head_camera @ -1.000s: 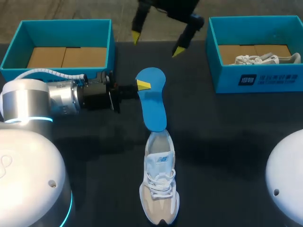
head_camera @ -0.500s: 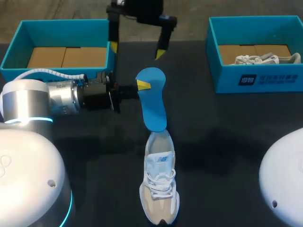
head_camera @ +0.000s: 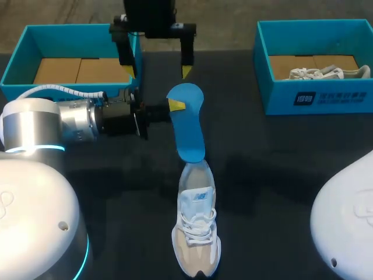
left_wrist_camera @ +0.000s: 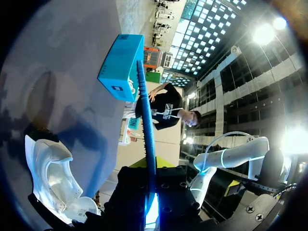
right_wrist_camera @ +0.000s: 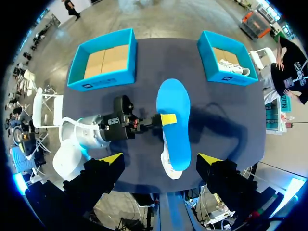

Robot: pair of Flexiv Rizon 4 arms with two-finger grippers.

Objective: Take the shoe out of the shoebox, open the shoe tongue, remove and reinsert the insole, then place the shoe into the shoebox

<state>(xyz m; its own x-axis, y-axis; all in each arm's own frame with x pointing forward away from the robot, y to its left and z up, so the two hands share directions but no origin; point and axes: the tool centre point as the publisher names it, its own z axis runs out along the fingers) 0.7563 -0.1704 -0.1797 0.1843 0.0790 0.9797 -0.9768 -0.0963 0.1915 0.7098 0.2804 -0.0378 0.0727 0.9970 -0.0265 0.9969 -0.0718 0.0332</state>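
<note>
- Shoe (head_camera: 197,233): white and beige, standing on its sole in the middle of the dark worktop (head_camera: 280,175). It is outside both boxes, with its toe toward the robot, its heel opening away and its laces tied.
- Insole (head_camera: 187,122): blue and out of the shoe, held up off the worktop just beyond the heel. Its broad end points away from the robot. In the head view its narrow end overlaps the shoe's heel opening, and I cannot tell whether the two touch.
- Left fingers (head_camera: 176,104): clenched on the insole's edge near its broad end. One yellow tip lies on the upper face. In the left wrist view the insole runs edge-on straight out from between them, with the shoe off to one side below.
- Right fingers (head_camera: 185,69): spread wide and released, hanging over the far side of the worktop just beyond the insole's broad end. The right wrist view looks straight down on the insole, the shoe and the left arm.
- Left box (head_camera: 70,35): teal and open-topped, at the far left corner of the worktop. Its brown cardboard floor shows.
- Right box (head_camera: 315,99): teal and open-topped, at the far right. A second white shoe (head_camera: 326,73) lies on its side on the cardboard floor inside.
</note>
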